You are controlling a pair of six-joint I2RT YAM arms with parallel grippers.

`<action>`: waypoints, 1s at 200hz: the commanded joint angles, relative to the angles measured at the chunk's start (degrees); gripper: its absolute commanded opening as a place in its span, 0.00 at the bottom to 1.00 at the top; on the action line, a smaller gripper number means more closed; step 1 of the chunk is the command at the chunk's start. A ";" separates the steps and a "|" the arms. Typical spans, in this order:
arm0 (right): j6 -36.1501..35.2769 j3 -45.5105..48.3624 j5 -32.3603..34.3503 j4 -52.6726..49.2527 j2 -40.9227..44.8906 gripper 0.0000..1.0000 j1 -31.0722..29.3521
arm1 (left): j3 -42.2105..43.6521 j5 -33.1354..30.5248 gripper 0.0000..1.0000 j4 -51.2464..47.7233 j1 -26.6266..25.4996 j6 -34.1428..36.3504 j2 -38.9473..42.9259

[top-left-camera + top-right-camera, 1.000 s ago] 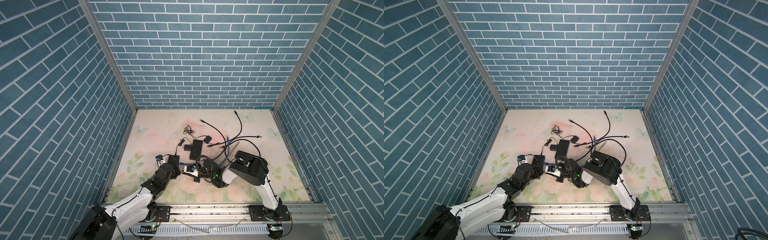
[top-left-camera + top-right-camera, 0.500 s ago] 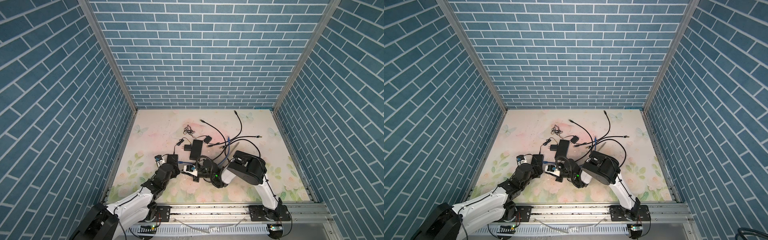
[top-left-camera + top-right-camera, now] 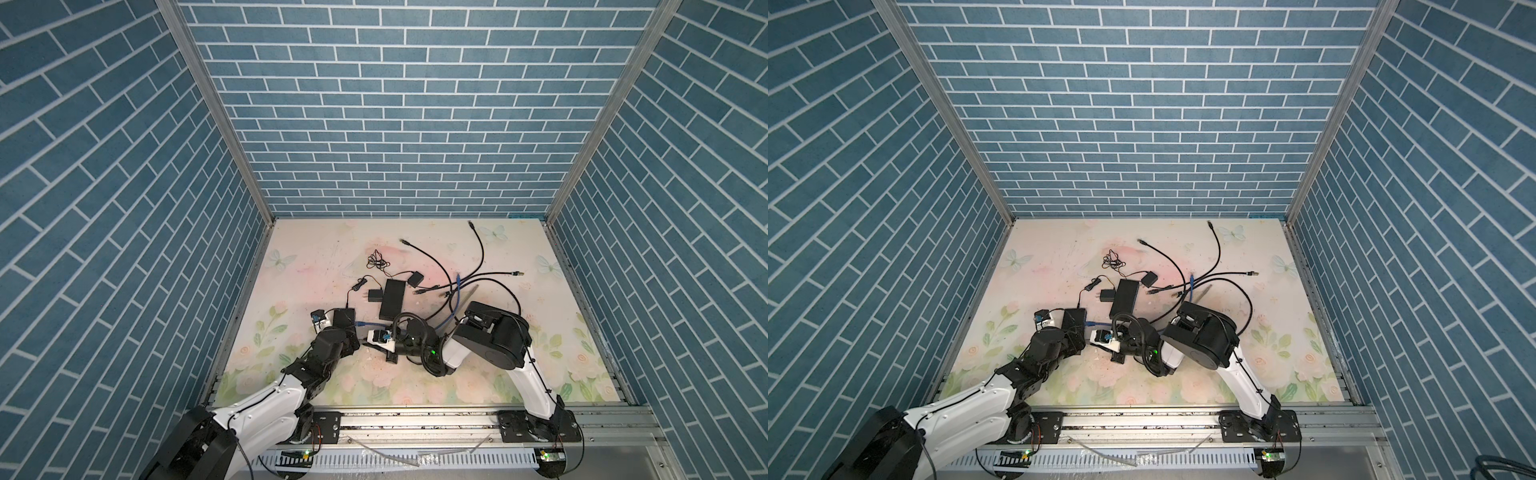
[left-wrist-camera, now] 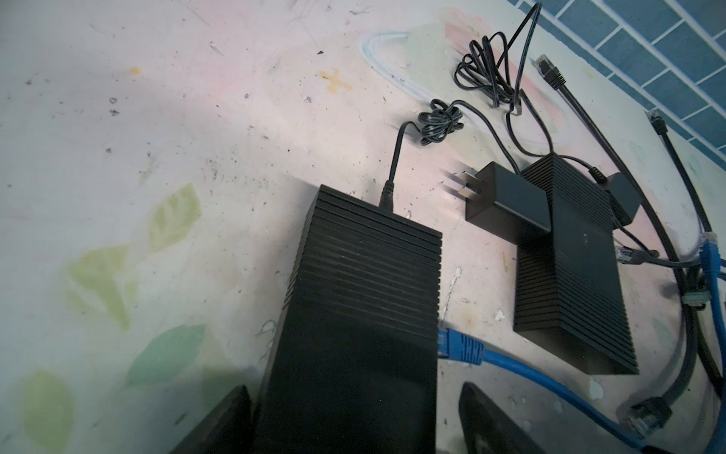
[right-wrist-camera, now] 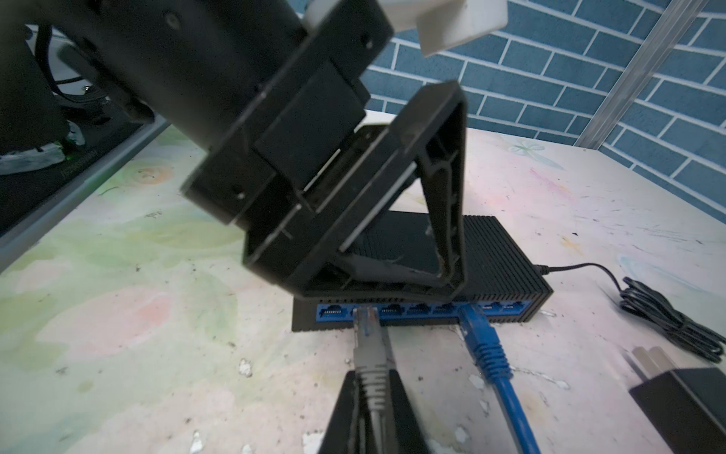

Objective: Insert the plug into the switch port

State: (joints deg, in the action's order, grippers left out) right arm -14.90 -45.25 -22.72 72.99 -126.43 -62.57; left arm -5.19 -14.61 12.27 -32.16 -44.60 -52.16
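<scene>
Plug [image 5: 369, 346] is gripped by the right tool [image 5: 371, 383], tip at the blue front of the switch [image 5: 503, 251]. The left tool [image 4: 353, 393] is spread open astride it.

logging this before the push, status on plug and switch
Left gripper open, straddling the switch. Right gripper shut on the grey plug, tip at the port row, not seated. Blue cable plugged in alongside, not blocking.

Switch [image 3: 344, 319] left of second box [image 3: 392, 299], adapter [image 3: 375, 296] between them. Plug [image 5: 369, 334] at switch's port row, beside an inserted cable [image 5: 483, 346].
</scene>
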 commanded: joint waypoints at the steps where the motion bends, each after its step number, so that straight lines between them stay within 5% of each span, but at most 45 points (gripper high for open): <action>1: 0.17 -0.91 -1.70 1.49 -0.84 0.00 -0.73 | 0.36 5.26 0.83 -0.35 -0.23 0.82 2.13; 29: 1.02 0.33 -0.41 7.11 -1.95 0.00 -0.87 | 0.52 6.13 0.83 -1.72 -0.23 1.45 4.60; 133: -0.72 -2.46 -6.28 3.22 -2.11 0.00 -1.34 | 0.31 20.82 0.79 8.27 -0.27 6.96 -1.88; 200: -1.97 -5.38 -4.59 -1.15 -1.29 0.00 -1.79 | -0.41 23.25 0.75 8.80 -0.45 6.86 -2.26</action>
State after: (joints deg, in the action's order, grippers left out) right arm -14.76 -45.50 -25.06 73.89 -127.07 -62.13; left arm -4.58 -8.49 17.12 -30.55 -35.07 -55.29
